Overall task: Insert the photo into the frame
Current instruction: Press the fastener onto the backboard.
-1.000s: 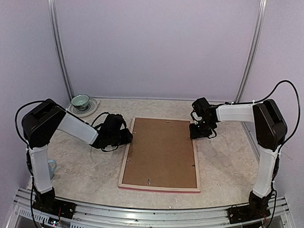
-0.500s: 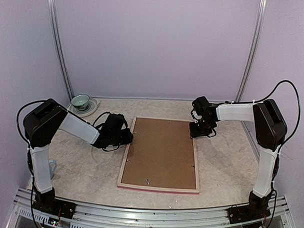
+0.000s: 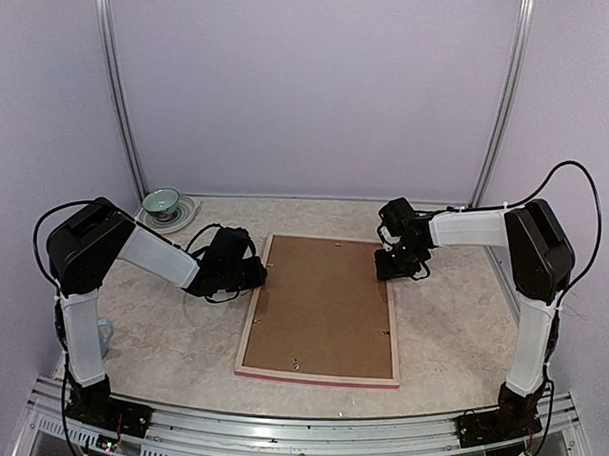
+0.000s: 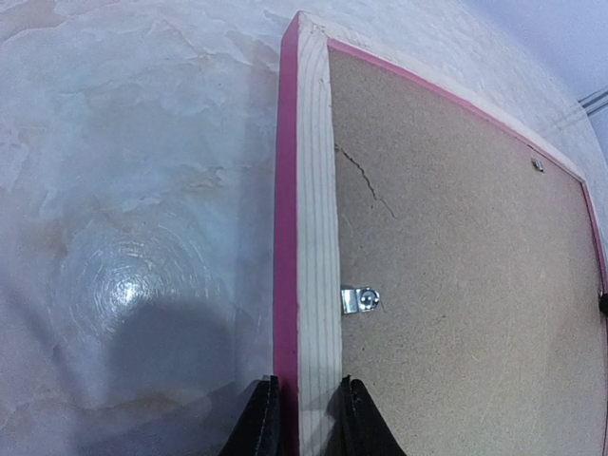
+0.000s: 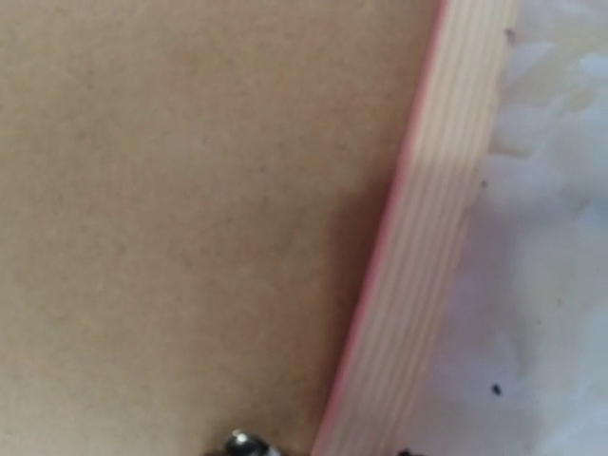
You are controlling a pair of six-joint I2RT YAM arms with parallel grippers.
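The frame (image 3: 319,377) lies face down in the middle of the table, pale wood side up, with pink showing along its edges. A brown backing board (image 3: 324,304) fills it. The photo is hidden. My left gripper (image 3: 259,276) is shut on the frame's left rail (image 4: 313,237), one finger (image 4: 266,423) against the pink outer edge and the other on the inner side, just below a metal tab (image 4: 361,301). My right gripper (image 3: 388,269) hovers over the upper end of the right rail (image 5: 427,256). Its fingers do not show in its own view.
At the back left a green bowl (image 3: 162,201) sits on a plate. A pale object (image 3: 103,336) is partly hidden behind the left arm. Purple walls with metal uprights enclose the table. A metal rail (image 3: 307,428) runs along the near edge.
My left gripper has closed onto the frame's left rail. The right gripper has slid a little to the left, over the right rail.
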